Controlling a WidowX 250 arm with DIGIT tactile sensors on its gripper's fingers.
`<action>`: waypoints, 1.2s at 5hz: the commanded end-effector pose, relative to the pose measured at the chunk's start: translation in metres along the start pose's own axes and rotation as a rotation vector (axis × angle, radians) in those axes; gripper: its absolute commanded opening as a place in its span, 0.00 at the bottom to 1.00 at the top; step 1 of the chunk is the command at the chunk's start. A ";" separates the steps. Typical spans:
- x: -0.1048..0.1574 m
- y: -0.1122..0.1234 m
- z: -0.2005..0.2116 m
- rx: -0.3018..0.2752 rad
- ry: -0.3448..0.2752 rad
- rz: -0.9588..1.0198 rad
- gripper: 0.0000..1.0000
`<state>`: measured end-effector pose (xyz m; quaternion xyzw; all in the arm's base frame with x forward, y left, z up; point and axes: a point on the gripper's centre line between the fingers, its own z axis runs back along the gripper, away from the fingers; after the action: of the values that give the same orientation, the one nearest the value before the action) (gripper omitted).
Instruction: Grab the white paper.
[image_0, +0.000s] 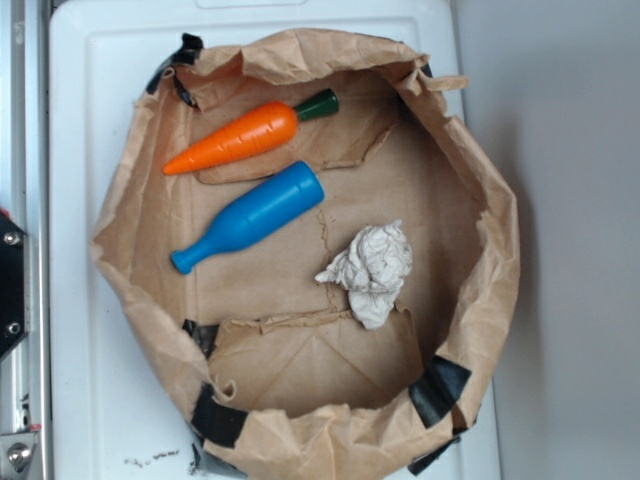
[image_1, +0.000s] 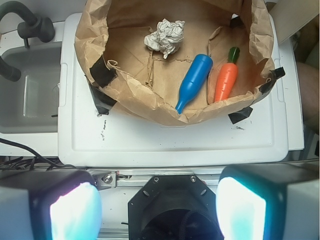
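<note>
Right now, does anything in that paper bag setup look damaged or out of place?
The brown paper bag is rough: its rolled-down rim is wrinkled, its floor is torn in places, and black tape patches the rim. The white paper is crumpled, lying apart from the blue bottle and toy carrot, both lying on their sides. Nothing has spilled.

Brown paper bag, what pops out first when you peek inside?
The bright orange toy carrot with a green top and the smooth blue plastic bottle jump out, lying side by side on the floor of the wrinkled brown paper bag. Apart from them lies the crumpled white paper wad. In the wrist view, the open end effector sits outside the bag.
</note>
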<state>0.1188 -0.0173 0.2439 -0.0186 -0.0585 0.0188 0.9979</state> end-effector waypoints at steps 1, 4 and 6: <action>0.000 0.000 0.000 0.000 0.000 0.000 1.00; 0.037 0.016 -0.038 0.062 -0.050 -0.003 1.00; 0.049 0.015 -0.076 0.092 -0.037 -0.076 1.00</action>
<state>0.1728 -0.0032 0.1683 0.0270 -0.0625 -0.0122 0.9976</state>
